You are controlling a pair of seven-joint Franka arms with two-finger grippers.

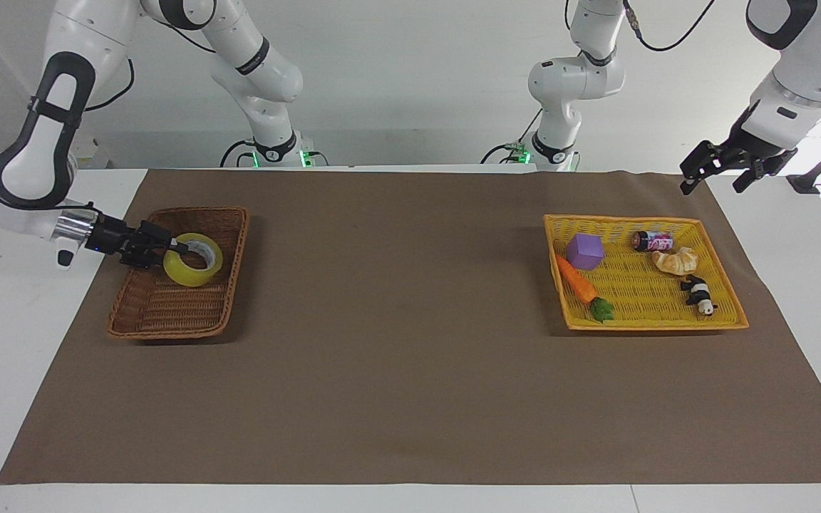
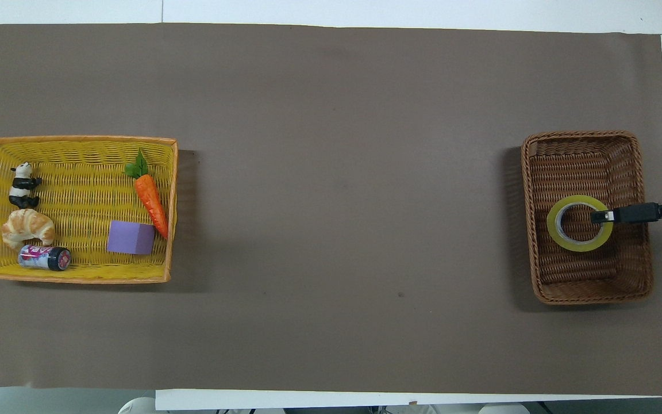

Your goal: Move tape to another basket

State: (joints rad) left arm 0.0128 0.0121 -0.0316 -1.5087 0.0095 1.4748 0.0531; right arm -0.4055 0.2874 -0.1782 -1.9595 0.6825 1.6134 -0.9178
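Note:
The yellow tape is inside the brown wicker basket at the right arm's end of the table, in the half nearer to the robots. It is tilted a little. My right gripper reaches in over the basket's rim and is opening to let go of the roll's wall, with one finger inside the ring. The overhead view shows the same: right gripper, tape, basket. My left gripper is open and empty in the air, over the table by the yellow tray's corner farthest from the robots.
The yellow-orange flat tray at the left arm's end holds a purple cube, a carrot, a croissant, a small can and a panda figure. A brown mat covers the table.

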